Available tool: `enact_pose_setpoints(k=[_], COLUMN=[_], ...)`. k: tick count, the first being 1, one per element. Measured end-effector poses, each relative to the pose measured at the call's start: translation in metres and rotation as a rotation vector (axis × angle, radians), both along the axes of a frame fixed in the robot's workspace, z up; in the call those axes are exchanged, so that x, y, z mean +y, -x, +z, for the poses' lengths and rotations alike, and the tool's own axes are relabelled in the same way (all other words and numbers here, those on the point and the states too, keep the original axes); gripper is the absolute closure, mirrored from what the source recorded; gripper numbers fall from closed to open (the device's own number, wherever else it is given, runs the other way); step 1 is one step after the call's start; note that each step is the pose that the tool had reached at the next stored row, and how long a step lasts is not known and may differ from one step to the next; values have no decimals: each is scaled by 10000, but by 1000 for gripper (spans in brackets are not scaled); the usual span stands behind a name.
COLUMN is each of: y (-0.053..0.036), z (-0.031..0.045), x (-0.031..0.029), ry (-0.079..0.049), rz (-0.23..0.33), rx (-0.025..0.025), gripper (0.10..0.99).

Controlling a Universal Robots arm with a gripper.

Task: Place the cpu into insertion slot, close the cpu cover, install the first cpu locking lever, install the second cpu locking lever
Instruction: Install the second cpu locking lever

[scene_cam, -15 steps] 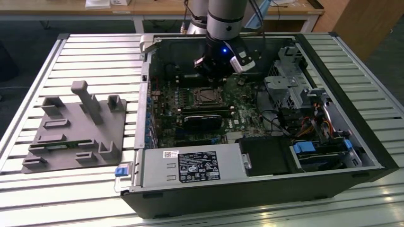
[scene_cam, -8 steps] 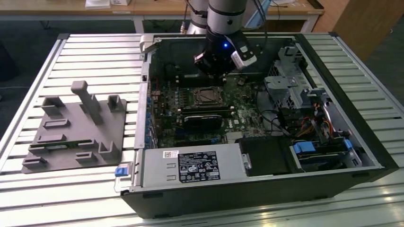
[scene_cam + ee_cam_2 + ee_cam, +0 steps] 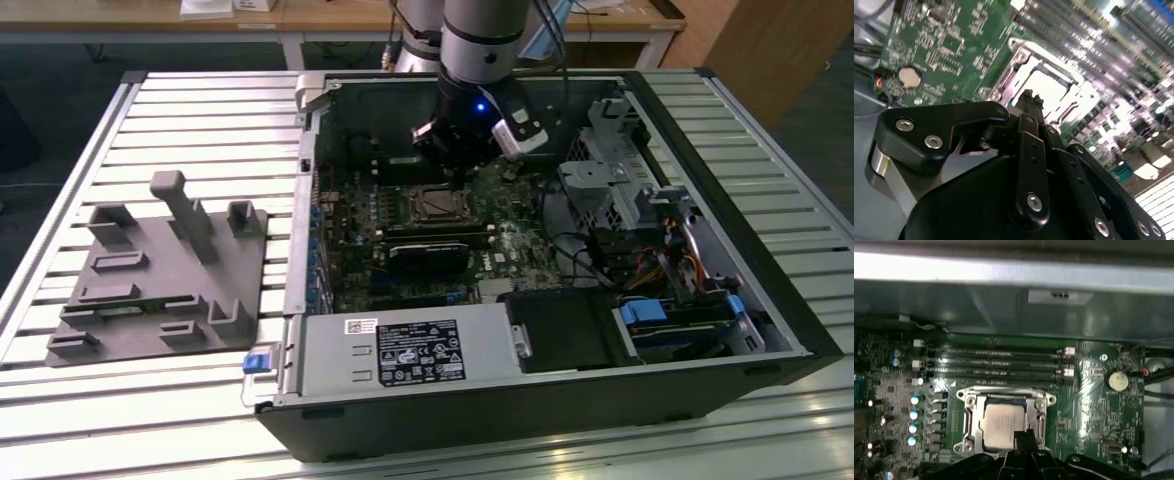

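Jaws (image 3: 1023, 436) over cpu (image 3: 1004, 423), cpu cover (image 3: 967, 416) closed around it

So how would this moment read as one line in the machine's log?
pale silvery square cpu: seated in socket | silver metal frame cover: down around it | black hand: poised at cover's edge | grip: unclear
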State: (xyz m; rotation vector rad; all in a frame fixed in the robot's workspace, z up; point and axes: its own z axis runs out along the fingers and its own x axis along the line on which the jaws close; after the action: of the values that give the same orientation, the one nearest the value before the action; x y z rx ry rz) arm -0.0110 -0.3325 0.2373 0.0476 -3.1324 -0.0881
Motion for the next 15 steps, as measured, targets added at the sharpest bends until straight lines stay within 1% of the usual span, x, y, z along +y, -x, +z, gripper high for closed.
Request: enact_pose_setpoints(k=[2,3,6,12,13,15], y=[0,0,0,0,-1,0], z=[1,0,-3,-13,-15,-25], x=[-39,-60,-144,-312,-334,-350], ry=[-48,-69,-124,-211,-219,-228], rz=[0,0,0,1,1,0], rx=[60,78,95,112,126,155], gripper=[980,980,980,980,980,980])
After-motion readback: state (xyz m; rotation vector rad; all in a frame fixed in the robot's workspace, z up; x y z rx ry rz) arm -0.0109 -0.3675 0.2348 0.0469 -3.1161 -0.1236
